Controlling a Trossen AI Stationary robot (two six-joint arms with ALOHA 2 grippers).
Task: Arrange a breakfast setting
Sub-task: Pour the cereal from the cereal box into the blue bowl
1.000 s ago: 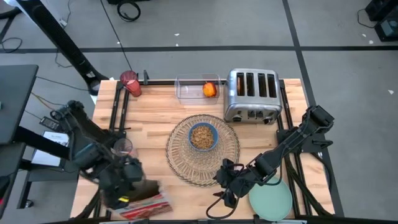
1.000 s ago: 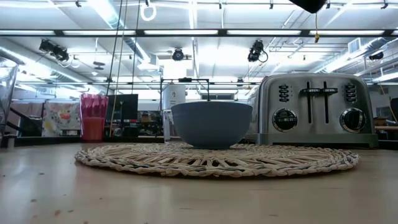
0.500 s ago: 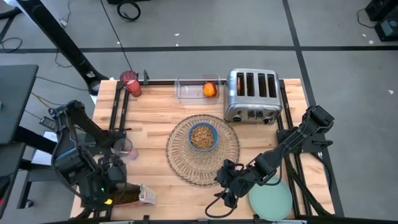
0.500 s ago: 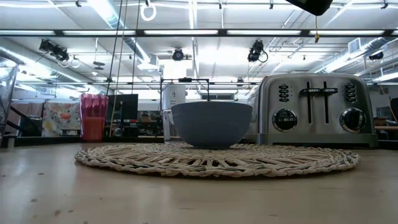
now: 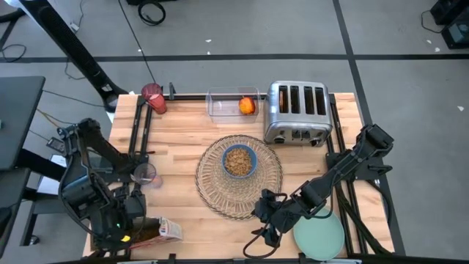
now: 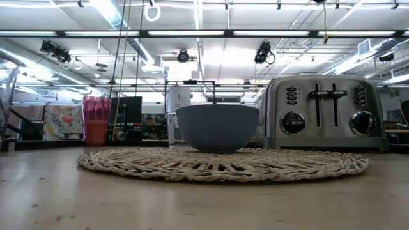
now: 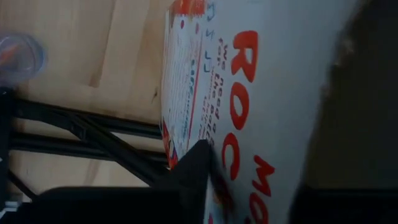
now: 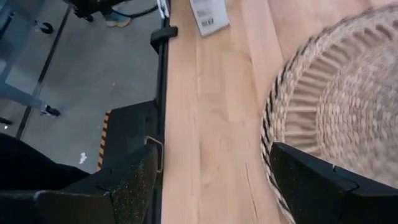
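Between the left gripper's [image 5: 143,229] fingers, barely parted around it, lies the cereal box [image 7: 249,106]; releasing it flat, well clear of the wicker placemat [image 5: 239,176] and blue bowl [image 5: 239,160], seems wisest.

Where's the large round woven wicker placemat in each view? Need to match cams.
High view: large round woven wicker placemat at table centre, small blue bowl on it.
Low view: wide flat disc across the middle, the bowl on top.
Left wrist view: not in it.
Right wrist view: its edge beyond the right gripper, which is open.
Shared landmark: silver four-slot toaster, high and low views only.
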